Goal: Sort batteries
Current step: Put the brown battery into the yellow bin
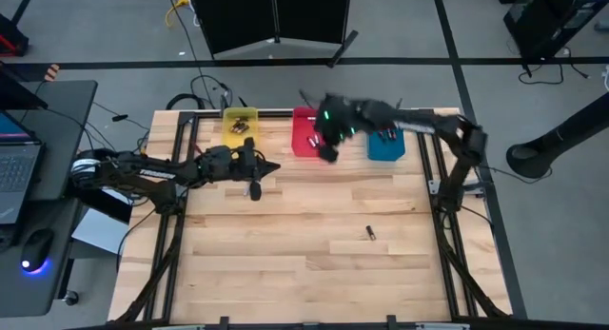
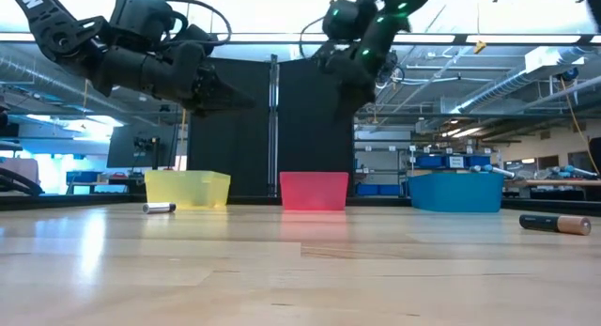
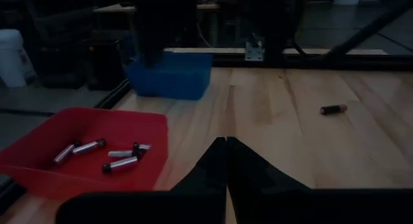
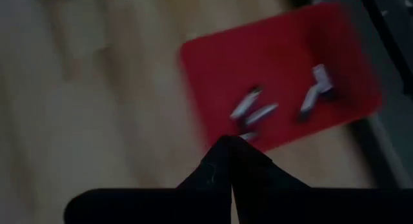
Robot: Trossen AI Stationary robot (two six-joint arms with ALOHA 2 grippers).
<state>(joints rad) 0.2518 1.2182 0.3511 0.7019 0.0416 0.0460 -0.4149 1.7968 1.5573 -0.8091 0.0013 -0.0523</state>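
A wooden table [image 1: 285, 263] carries yellow [image 1: 240, 126], red [image 1: 304, 132] and blue [image 1: 385, 145] bins along the frame's top. Clenched and empty, the left gripper [image 1: 256, 190] hangs left of centre and the right gripper [image 1: 328, 153] by the red bin. One battery [image 1: 371, 233] lies lower right.

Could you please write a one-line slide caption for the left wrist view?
Left gripper shut above the table, facing a red bin holding batteries, a blue bin and one loose battery.

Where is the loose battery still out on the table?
The loose battery lies on the bare wood right of centre in the high view, well in front of the blue bin.
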